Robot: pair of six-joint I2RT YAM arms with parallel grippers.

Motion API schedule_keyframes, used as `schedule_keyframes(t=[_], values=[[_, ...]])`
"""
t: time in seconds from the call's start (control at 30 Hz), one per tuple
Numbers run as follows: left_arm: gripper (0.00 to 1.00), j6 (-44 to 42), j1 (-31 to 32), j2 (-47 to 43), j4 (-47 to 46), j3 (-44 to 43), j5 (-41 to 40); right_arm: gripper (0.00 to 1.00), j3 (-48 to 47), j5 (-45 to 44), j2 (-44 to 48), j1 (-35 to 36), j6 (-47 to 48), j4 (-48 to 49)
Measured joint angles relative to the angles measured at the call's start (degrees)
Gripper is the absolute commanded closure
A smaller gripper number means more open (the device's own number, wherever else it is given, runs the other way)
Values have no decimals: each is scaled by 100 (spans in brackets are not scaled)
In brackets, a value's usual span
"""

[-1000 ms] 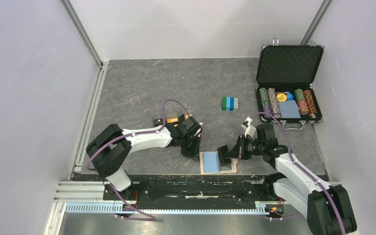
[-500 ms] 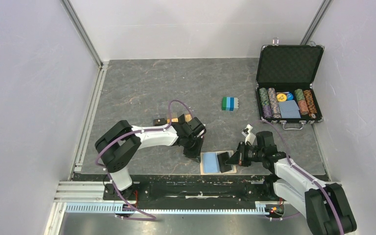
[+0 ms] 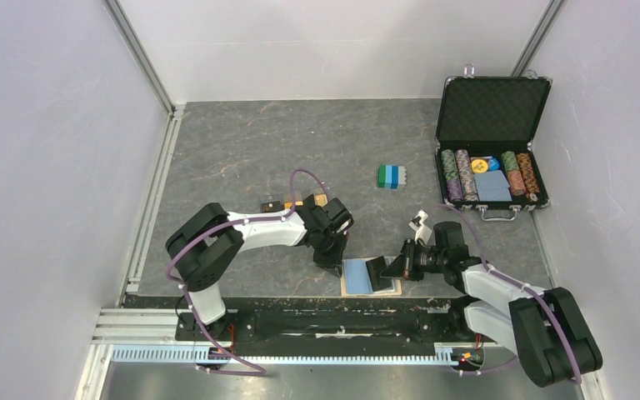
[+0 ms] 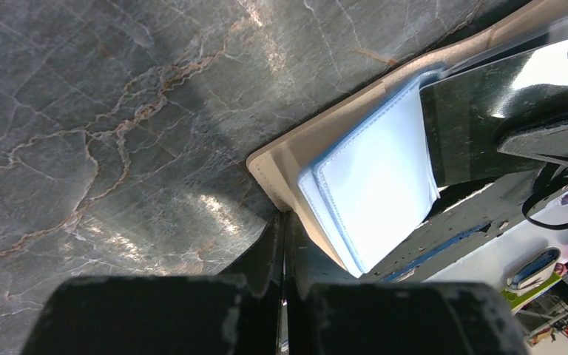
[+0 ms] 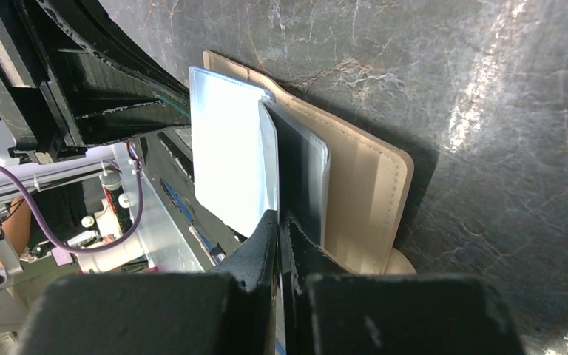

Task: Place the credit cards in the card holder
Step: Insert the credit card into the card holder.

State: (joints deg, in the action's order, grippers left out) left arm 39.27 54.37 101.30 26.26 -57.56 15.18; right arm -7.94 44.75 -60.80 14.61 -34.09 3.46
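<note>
The tan card holder point(image 3: 392, 289) lies open at the table's near edge, its light-blue lining point(image 3: 356, 276) up. My right gripper point(image 3: 392, 268) is shut on the black credit card point(image 3: 378, 272), which stands tilted with its lower edge in the holder's fold. In the right wrist view the black card point(image 5: 303, 174) sits between the blue flap point(image 5: 229, 163) and the tan leather point(image 5: 362, 192). My left gripper point(image 3: 332, 259) is shut, its tips point(image 4: 281, 222) against the holder's tan left edge point(image 4: 292, 159). Two orange-gold cards point(image 3: 310, 202) lie behind the left arm, partly hidden.
A green-and-blue block stack point(image 3: 391, 176) stands mid-table. An open black chip case point(image 3: 492, 108) with rows of poker chips sits at the back right. The black front rail point(image 3: 317, 304) runs just below the card holder. Grey walls enclose both sides.
My right gripper has moved down and left with the black card, tipping it lower into the open holder. My left gripper has shifted slightly right, staying at the holder's left edge.
</note>
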Motion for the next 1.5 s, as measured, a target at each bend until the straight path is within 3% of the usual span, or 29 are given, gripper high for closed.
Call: schedule_keyframes(t=[0.4,0.6,0.83,1.5], values=[[98,-7,22,46,138,-98,-55,100,422,85,-98,44,-603,986],[92,-17,122,-31,289,-140,-420,100,431,79,44,81,-750,1001],[92,-107,138,-166,595,-140,-914,100,393,79,-37,116,-787,977],[96,-216,385,203,813,-570,-811,100,590,26,-417,468,-1353,1934]])
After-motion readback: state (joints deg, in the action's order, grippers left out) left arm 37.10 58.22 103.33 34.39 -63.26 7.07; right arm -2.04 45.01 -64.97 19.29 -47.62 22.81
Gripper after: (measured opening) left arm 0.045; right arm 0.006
